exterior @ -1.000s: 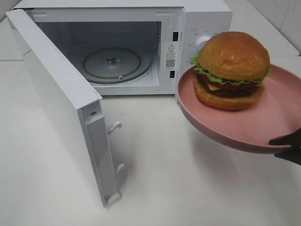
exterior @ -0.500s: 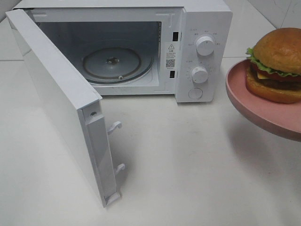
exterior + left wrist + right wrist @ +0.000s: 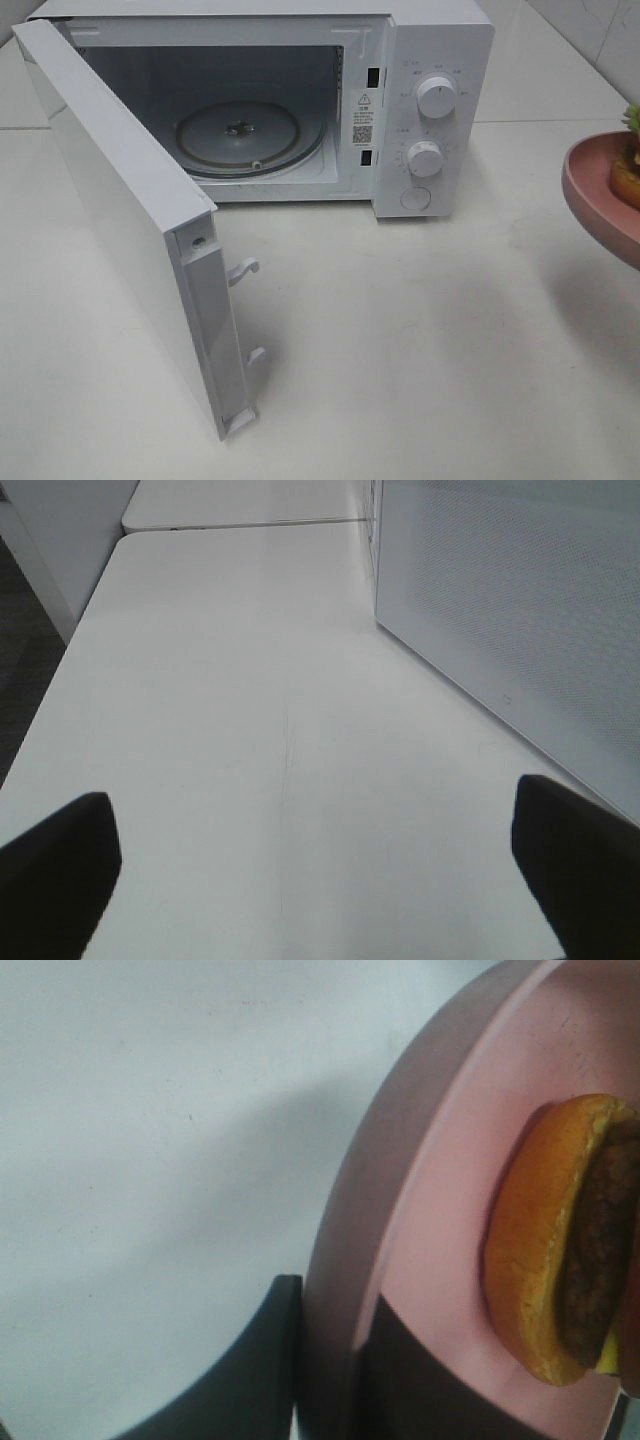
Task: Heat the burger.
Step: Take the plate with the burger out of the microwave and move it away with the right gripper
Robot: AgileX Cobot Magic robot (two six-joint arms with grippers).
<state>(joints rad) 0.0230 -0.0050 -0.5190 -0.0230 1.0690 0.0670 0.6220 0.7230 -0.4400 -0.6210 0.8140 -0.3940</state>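
At the right edge of the exterior view, only a sliver of the burger [image 3: 628, 178] shows, sitting on a round pink plate [image 3: 595, 195] held above the table. The right wrist view shows the burger's [image 3: 530, 1240] bun and dark patty on the plate [image 3: 450, 1190]. My right gripper [image 3: 330, 1320] is shut on the plate's rim, with one dark finger [image 3: 265, 1370] under it and the other over it. My left gripper [image 3: 315, 875] stands wide open over bare table with nothing between its fingers [image 3: 55, 870]; the exterior view does not show it.
A white microwave [image 3: 430, 60] stands at the back with its door [image 3: 120, 220] swung wide open toward the front left. Its glass turntable [image 3: 240, 130] is bare. Two knobs [image 3: 436, 97] sit on its right panel. A perforated white panel [image 3: 510, 610] lies close beside my left gripper.
The plate with the burger has moved steadily right, from in front of the microwave's control panel to the frame's right edge. The microwave and its door have not moved.
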